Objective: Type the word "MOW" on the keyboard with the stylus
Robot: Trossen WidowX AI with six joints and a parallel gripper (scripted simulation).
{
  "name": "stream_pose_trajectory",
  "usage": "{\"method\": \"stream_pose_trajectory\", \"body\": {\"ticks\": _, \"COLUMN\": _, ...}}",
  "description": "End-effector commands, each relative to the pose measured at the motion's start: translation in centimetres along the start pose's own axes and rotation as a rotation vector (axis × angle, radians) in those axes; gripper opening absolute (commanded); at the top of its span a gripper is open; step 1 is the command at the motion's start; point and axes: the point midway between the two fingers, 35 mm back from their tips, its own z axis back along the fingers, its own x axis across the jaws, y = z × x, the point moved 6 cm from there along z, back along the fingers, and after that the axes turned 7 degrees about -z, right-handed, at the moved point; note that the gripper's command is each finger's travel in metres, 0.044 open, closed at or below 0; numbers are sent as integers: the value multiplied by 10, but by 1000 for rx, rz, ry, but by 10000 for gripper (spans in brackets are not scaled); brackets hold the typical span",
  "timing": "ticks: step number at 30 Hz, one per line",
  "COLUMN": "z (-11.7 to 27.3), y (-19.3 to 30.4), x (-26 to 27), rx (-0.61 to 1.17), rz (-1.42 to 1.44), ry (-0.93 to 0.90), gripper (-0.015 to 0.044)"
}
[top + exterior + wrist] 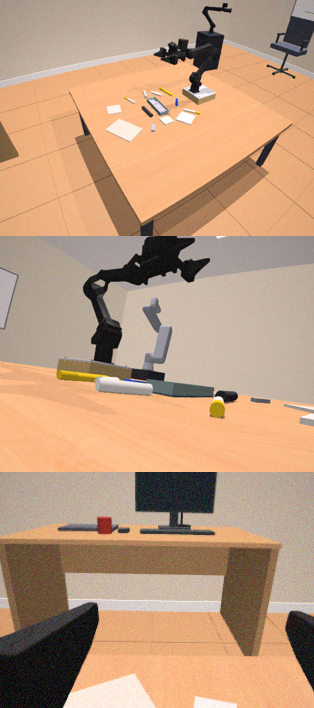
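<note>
Claw (162,57) (201,250) (191,615) spread wide, gripping nothing; one teal tray (157,106) (180,388), four paper pieces (124,129) (114,693).

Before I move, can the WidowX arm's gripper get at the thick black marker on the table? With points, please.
Probably yes: the gripper (157,57) (201,249) is open, and nothing lies on the black marker (147,111) (226,396), though the tray (166,112) (192,389) close beside it may crowd one finger.

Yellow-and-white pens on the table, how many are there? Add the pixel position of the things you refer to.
2. In the top view, one pen (130,100) (217,409) lies left of the grey-green tray (163,112) (192,389); the other pen (191,111) lies just behind a white square pad (185,118). Any behind the arm's base would be hidden.
</note>
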Motion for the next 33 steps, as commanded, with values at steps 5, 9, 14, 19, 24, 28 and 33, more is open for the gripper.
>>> {"method": "stream_pose_trajectory", "body": {"ticks": 5, "z": -32, "y": 35, "x": 6, "rx": 257, "rz": -35, "ry": 1, "gripper": 309}}
{"method": "stream_pose_trajectory", "body": {"ticks": 9, "z": -59, "y": 81, "x": 14, "rx": 550, "rz": -62, "ry": 13, "gripper": 204}}
{"method": "stream_pose_trajectory", "body": {"ticks": 14, "z": -77, "y": 142, "x": 26, "rx": 916, "rz": -72, "ry": 49, "gripper": 72}}
{"method": "stream_pose_trajectory", "body": {"ticks": 19, "z": -78, "y": 201, "x": 37, "rx": 1278, "rz": -53, "ry": 110, "gripper": 0}}
{"method": "stream_pose_trajectory", "body": {"ticks": 24, "z": -69, "y": 248, "x": 46, "rx": 1585, "rz": -9, "ry": 185, "gripper": 0}}
{"method": "stream_pose_trajectory", "body": {"ticks": 28, "z": -69, "y": 250, "x": 47, "rx": 1596, "rz": -7, "ry": 188, "gripper": 0}}
{"method": "stream_pose_trajectory", "body": {"ticks": 33, "z": -69, "y": 250, "x": 47, "rx": 1596, "rz": -7, "ry": 188, "gripper": 0}}
